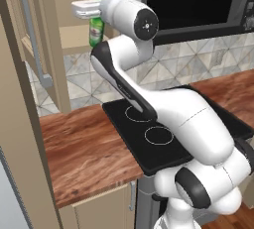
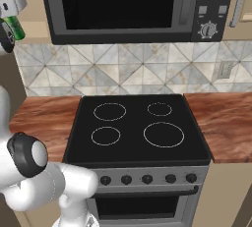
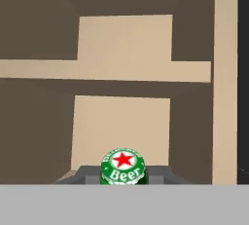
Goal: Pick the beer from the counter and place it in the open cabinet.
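Green beer [image 3: 122, 166] clamped in the claw [image 1: 94, 21], held up before the open cabinet's [image 3: 124, 70] shelves, high above the table [image 1: 84, 148].

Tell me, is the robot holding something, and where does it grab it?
Yes. The gripper holds the beer near its top, by the neck; the bottle hangs below it at the open cabinet.

The arm [image 1: 163, 109] was raised high and reached leftward. The gripper [image 1: 95, 21] was clamped shut, wrist level.
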